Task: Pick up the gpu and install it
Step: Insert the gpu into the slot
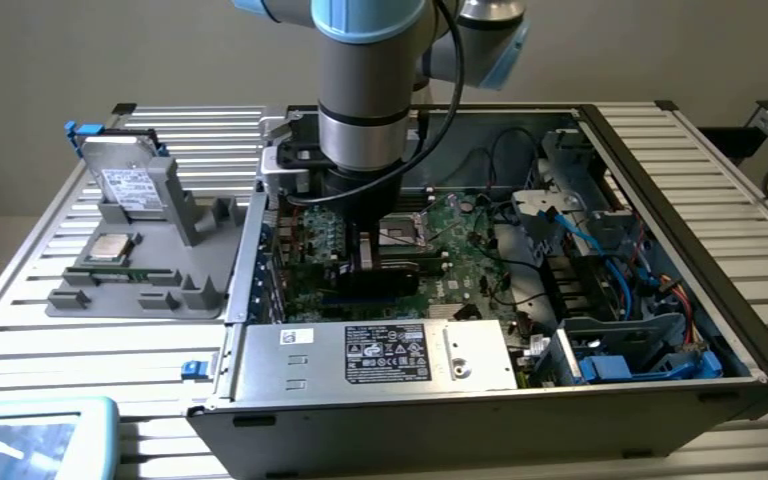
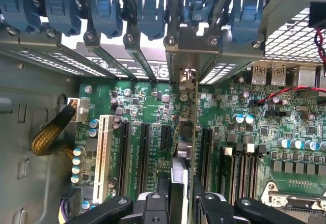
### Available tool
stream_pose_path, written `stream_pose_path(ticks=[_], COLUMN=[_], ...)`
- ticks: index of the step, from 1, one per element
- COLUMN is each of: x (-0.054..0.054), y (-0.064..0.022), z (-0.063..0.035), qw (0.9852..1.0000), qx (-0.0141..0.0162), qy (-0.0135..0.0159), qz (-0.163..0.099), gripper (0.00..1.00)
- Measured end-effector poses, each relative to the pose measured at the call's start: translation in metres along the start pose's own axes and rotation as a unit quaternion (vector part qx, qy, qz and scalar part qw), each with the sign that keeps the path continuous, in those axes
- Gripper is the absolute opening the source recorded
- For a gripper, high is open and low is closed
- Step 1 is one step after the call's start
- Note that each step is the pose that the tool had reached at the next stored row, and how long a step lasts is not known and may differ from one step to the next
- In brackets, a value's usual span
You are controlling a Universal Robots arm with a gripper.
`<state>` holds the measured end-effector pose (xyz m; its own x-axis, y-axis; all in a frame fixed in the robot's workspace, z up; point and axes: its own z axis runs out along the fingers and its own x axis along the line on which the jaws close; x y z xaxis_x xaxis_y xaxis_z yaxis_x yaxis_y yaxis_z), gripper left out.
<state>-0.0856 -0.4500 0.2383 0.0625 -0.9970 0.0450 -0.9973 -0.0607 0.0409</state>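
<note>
Wrist view: gripper (image 2: 181,203) clamps upright gpu (image 2: 189,132)

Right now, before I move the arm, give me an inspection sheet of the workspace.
Surface: slatted metal table carrying an open computer case.
Job's things: graphics card edge-on over the motherboard slots; whether it is seated is unclear.
Clutter: grey holder with a boxy drive and a processor chip.
Tool: tool inside the case, closed on the graphics card.
Cables: blue cables, braided yellow cable, red wire.
Surroundings: plain wall; light blue object at the near corner.
</note>
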Motion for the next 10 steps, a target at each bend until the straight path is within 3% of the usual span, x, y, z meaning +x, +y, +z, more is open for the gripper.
stream_pose_path(ticks=[10], x=[0.0001], y=[0.001], z=[0.001], qw=[1.0], qx=[0.0007], qy=[0.0003], qz=[-0.001], gripper=[0.27])
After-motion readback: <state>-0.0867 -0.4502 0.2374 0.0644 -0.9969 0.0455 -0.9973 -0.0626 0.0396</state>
